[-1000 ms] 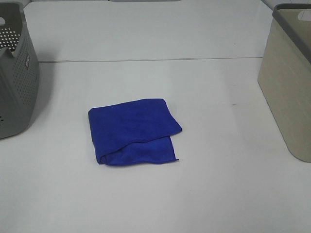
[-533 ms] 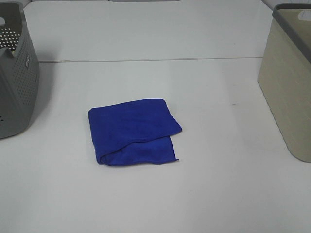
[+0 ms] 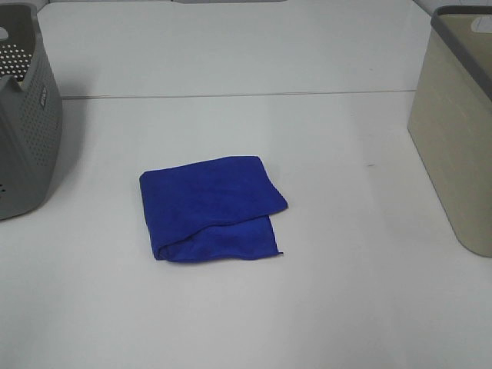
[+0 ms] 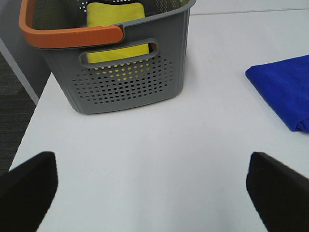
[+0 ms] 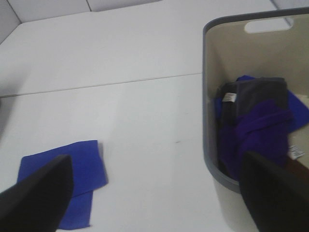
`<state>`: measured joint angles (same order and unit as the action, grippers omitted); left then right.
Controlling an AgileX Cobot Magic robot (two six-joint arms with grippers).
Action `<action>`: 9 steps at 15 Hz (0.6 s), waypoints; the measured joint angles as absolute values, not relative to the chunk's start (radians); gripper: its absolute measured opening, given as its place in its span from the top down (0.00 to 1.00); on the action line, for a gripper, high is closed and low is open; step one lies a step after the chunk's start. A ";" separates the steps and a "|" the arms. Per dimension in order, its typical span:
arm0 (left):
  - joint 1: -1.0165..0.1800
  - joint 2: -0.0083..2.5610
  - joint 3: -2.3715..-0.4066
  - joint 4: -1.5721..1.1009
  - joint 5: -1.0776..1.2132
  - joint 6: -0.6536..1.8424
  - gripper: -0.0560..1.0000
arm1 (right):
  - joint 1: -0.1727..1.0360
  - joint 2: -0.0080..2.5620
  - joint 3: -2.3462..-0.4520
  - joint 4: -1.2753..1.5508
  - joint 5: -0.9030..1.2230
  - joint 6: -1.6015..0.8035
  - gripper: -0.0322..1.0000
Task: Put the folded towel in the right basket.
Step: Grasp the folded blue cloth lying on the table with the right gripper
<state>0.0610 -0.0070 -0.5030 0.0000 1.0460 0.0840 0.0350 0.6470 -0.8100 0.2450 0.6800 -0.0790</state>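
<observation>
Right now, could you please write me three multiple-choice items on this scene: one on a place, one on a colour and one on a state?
1. Where does the folded blue towel lie?
A) inside a basket
B) on the white table
C) in a hand

2. What colour is the cloth in the grey perforated basket?
A) red
B) green
C) yellow

3. How is the left hand?
A) open and empty
B) shut on the towel
C) shut on a handle

Answers:
1 B: the high view shows it flat on the tabletop, apart from both baskets.
2 C: yellow shows over the rim and through the handle slot.
3 A: its fingers stand wide apart with only table between them.
</observation>
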 joint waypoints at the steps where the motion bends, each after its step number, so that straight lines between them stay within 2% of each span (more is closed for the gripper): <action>1: 0.061 -0.007 -0.503 0.000 1.046 0.084 0.01 | 0.035 0.734 -0.842 0.327 0.680 -0.129 0.10; 4: 0.061 -0.007 -0.503 0.000 1.046 0.084 0.01 | 0.035 0.979 -0.890 0.699 0.692 -0.398 0.10; 6: 0.061 -0.007 -0.503 0.000 1.046 0.084 0.01 | 0.035 1.151 -0.892 1.029 0.781 -0.656 0.10; 9: 0.061 -0.007 -0.503 0.000 1.046 0.084 0.01 | 0.075 1.338 -0.893 1.311 0.887 -0.945 0.10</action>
